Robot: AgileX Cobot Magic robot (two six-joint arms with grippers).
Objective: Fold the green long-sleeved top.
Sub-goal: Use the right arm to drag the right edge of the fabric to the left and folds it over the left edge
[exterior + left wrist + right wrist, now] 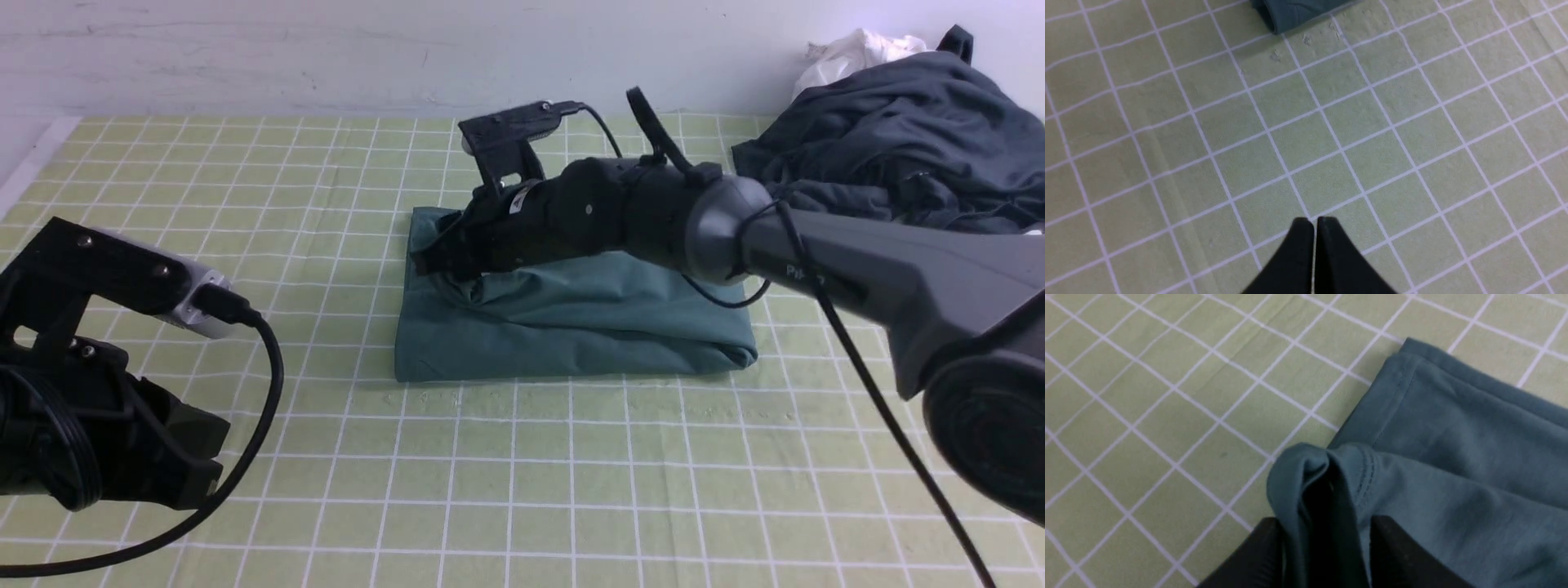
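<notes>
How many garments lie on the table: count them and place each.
3: the green top folded at centre; a dark grey garment heaped far right; a white cloth behind it. More may be hidden.

Green checked tablecloth [571,457], dark garment pile [898,147], white cloth [857,53] behind

Robot at close range: the left arm [73,425] is matte black, its angular bracket [102,265] dotted with silver screws [85,241] and carrying a silver-grey wrist camera [196,306] that trails a thick black cable [276,376]. The right arm [882,286] has a faintly lettered dark grey link, a rounded grey joint [722,229] and a thin black lead [884,408]. The left gripper [1314,222] has tapered black fingers.
</notes>
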